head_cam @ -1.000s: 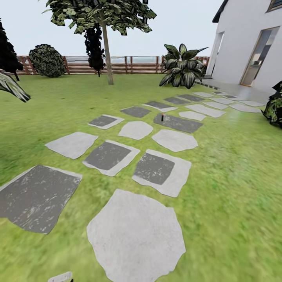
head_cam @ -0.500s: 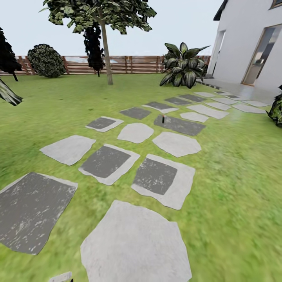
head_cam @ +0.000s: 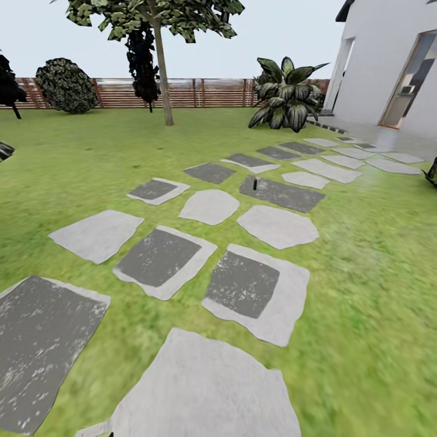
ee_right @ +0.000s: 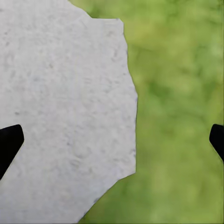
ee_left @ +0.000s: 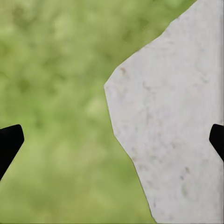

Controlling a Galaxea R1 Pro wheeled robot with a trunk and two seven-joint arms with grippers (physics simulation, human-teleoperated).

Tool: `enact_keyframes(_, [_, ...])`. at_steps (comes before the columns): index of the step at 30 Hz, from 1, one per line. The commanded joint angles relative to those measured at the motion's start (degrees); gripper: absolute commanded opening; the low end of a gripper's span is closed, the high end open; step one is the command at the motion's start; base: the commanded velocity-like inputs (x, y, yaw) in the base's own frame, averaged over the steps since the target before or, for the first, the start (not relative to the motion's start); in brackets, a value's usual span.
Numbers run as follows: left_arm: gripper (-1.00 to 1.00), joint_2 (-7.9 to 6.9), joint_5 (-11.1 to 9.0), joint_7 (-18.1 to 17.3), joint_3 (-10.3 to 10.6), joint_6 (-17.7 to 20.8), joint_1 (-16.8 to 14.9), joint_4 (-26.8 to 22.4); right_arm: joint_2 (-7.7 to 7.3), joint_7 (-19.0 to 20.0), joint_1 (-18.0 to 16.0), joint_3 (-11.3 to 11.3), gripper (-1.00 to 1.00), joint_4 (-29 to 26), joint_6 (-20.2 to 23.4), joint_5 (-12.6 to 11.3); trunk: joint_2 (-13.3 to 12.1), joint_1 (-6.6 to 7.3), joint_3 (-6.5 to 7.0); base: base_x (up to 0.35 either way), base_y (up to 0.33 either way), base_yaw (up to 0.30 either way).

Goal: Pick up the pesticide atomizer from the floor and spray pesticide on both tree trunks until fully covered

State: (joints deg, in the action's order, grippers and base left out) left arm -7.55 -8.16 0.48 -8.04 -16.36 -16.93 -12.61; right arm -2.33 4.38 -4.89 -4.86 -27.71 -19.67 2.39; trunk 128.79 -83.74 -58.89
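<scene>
Green, blurry-textured grass of the garden lawn (head_cam: 376, 255) spreads ahead of me, broken by irregular flat paving slabs (head_cam: 209, 388), some pale smooth grey, others dark charcoal with a pale rim. Near the left end of one dark slab (head_cam: 285, 194) farther up the path stands the pesticide atomizer (head_cam: 255, 182), a small upright dark thing with a reddish top; it is too small to tell more of its shape. Beyond it, at the lawn's far side, one tree (head_cam: 159, 18) rises with a thin, straight, pale grey-brown tree trunk (head_cam: 164, 85) and a dark, ragged leafy crown, standing near the brown slatted wooden fence (head_cam: 206, 94). A broad-leaved plant (head_cam: 285, 97) with striped dark leaves sits near the corner of a white house (head_cam: 388, 60), and a rounded dark bush (head_cam: 64, 86) stands by the fence. My left gripper (ee_left: 112, 142) hangs over the border between grass and a pale, speckled stone slab (ee_left: 177, 121), its black fingertips (ee_left: 9, 142) wide apart with nothing between them. My right gripper (ee_right: 112, 142) hangs likewise over a pale slab (ee_right: 65, 107) meeting grass, fingertips (ee_right: 9, 142) spread and holding nothing.
</scene>
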Motion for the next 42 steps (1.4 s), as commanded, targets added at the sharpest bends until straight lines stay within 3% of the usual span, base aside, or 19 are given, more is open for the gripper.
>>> enact_keyframes(1, [1.00,-0.01,-0.5,0.0,0.2,-0.2,0.0,0.0,0.05,0.5,0.0,-0.4,1.00,0.0,-0.2,0.2,0.0,-0.03,-0.05,0.339,0.000,0.000])
enact_keyframes(42, [1.00,-0.05,-0.5,0.0,0.2,-0.2,0.0,0.0,0.05,0.5,0.0,-0.5,1.00,0.0,-0.3,0.2,0.0,-0.03,-0.05,0.339,0.000,0.000])
